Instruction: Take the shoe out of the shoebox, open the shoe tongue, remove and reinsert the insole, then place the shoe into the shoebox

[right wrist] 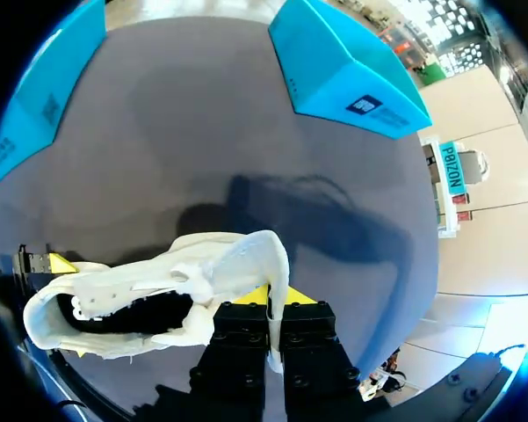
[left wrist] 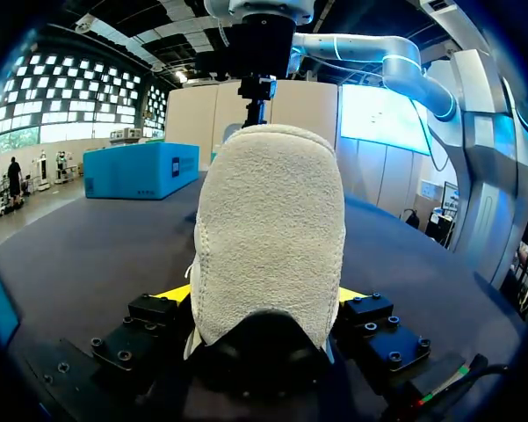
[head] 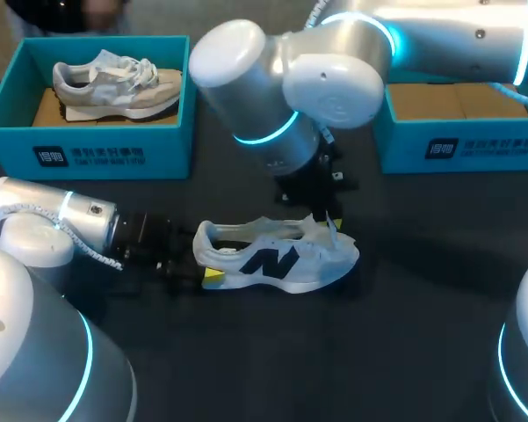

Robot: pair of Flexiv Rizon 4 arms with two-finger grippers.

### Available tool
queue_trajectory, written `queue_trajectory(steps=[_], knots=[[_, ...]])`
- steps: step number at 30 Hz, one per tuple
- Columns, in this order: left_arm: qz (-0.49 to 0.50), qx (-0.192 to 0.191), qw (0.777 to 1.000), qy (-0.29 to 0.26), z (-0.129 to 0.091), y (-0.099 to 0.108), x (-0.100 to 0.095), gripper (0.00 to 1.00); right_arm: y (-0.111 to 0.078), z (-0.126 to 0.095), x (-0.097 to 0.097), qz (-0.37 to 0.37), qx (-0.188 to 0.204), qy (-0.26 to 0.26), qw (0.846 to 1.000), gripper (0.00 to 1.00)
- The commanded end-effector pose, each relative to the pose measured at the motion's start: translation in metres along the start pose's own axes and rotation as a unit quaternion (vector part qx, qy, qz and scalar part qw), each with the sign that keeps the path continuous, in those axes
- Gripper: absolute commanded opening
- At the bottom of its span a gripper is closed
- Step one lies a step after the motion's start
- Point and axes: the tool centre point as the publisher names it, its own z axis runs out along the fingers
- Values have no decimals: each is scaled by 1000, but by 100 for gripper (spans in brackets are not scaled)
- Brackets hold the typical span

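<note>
White shoe point(head: 281, 264) stands upright — tongue seemingly lifted — near the teal shoebox point(head: 461, 145).

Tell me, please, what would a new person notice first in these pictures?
The white shoe stands mid-table, its heel clamped in the left hand and its tongue pinched by the right hand. At the far edge, a grey shoe lies in a teal shoebox.

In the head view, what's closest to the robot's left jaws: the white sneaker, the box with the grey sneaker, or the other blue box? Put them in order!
1. white sneaker, heel in the jaws of the left gripper.
2. shoebox holding the grey sneaker, far left.
3. other shoebox, far right.
</note>
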Motion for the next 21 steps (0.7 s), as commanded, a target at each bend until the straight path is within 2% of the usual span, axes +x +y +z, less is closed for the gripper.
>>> queue_trajectory(steps=[1, 2, 8, 13, 21], knots=[[0, 0, 1000, 0, -1, 5, 0, 0, -1, 24, -6, 77, 6, 20, 997, 81], [0, 0, 1000, 0, -1, 5, 0, 0, 0, 27, -6, 74, 4, 12, 997, 100], [0, 0, 1000, 0, -1, 5, 0, 0, 0, 39, -14, 81, 8, 10, 997, 100], [0, 0, 1000, 0, -1, 5, 0, 0, 4, 37, -20, 82, 1, 13, 997, 100], [0, 0, 1000, 0, -1, 5, 0, 0, -1, 6, -31, 42, -37, 28, 998, 100]])
